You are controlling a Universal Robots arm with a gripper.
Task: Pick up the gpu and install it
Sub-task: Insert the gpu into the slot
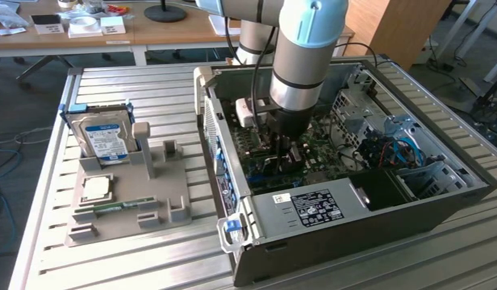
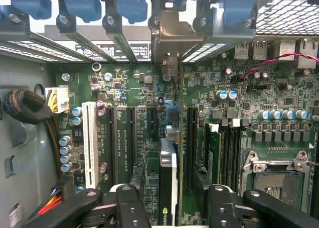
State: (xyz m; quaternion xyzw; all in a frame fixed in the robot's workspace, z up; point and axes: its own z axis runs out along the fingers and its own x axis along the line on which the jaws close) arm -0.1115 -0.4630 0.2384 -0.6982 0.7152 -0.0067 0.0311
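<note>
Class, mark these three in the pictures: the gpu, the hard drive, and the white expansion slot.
gpu [image 2: 168, 180], wrist view, on its upper edge.
hard drive [image 1: 105, 140], exterior view, on its blue label.
white expansion slot [image 2: 89, 143], wrist view, midway along its length.

The exterior view looks down at the open computer case [image 1: 345, 199]; the wrist view hovers close over its motherboard [image 2: 209, 103].

Open computer case [image 1: 369, 208] lying on a slatted metal table [image 1: 111, 260]. Grey parts holder [image 1: 132, 208] at the exterior view's left, carrying an upright blue-labelled hard drive [image 1: 103, 138], a processor [image 1: 96, 188] and a green memory stick [image 1: 120, 206]. Motherboard [image 2: 134, 96] with white expansion slot [image 2: 90, 144] and empty processor socket [image 2: 279, 180].
</note>
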